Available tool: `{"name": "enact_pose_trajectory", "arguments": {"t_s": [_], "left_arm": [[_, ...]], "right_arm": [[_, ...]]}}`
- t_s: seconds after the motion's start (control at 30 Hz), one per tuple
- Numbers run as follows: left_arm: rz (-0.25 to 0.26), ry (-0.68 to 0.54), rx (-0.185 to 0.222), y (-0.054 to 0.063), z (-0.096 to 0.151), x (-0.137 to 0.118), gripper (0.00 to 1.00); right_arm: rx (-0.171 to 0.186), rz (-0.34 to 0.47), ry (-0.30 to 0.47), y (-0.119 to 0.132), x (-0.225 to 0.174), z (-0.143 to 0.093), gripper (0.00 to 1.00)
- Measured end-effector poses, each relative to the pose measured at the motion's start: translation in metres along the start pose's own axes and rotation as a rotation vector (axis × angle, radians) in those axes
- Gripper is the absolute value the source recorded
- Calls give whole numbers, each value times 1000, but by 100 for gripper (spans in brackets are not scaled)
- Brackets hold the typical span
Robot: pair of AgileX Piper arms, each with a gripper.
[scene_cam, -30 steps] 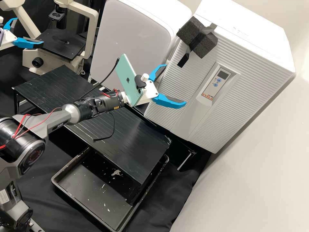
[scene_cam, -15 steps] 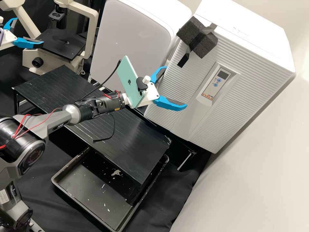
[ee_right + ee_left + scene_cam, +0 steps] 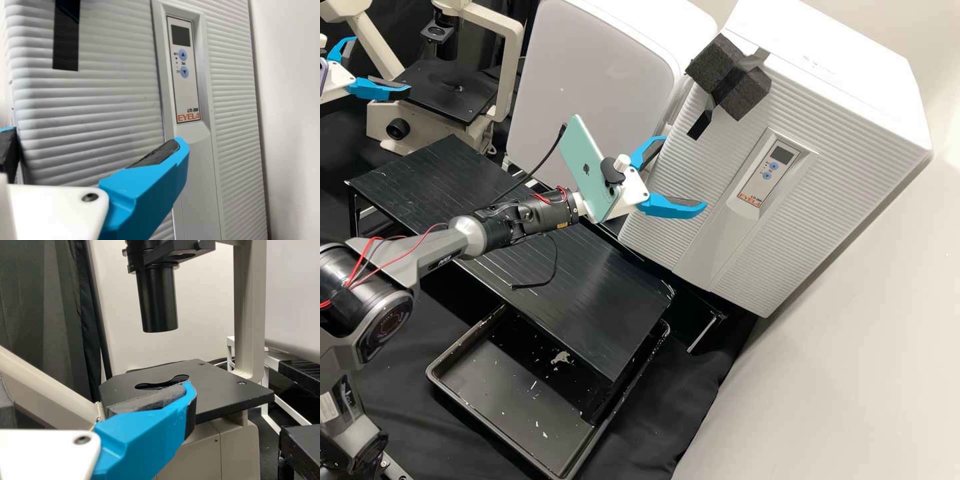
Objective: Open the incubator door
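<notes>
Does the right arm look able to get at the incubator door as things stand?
Probably yes: the right gripper is open close before the ribbed incubator door, and nothing visible blocks the way.

The bench is covered with black cloth (image 3: 667, 413); on it stand 1 black platform (image 3: 607, 293) and 1 shallow black tray (image 3: 513, 400).

High view: left gripper (image 3: 382, 64) clipped at 10 o'clock. Microscope (image 3: 447, 87) cropped at 11, incubator (image 3: 827, 120) top at 1, right arm (image 3: 380, 313) at 7 to 8. Tray (image 3: 500, 373) partly hidden under black stand (image 3: 580, 280). Can't tell if right gripper (image 3: 685, 172) touches the incubator front. Display (image 3: 784, 154) reading: can't tell. Right wrist view: one finger (image 3: 9, 150) cut by frame, black tape (image 3: 66, 40) too.
</notes>
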Motion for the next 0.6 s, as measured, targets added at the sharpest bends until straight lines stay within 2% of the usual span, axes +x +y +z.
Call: {"name": "enact_pose_trajectory", "arguments": {"t_s": [0.43, 0.6], "left_arm": [[0, 0, 0, 0, 0, 0, 100], [0, 0, 0, 0, 0, 0, 100]], "right_arm": [[1, -28, 15, -3, -4, -7, 0], [-15, -30, 13, -4, -5, -8, 0]]}}
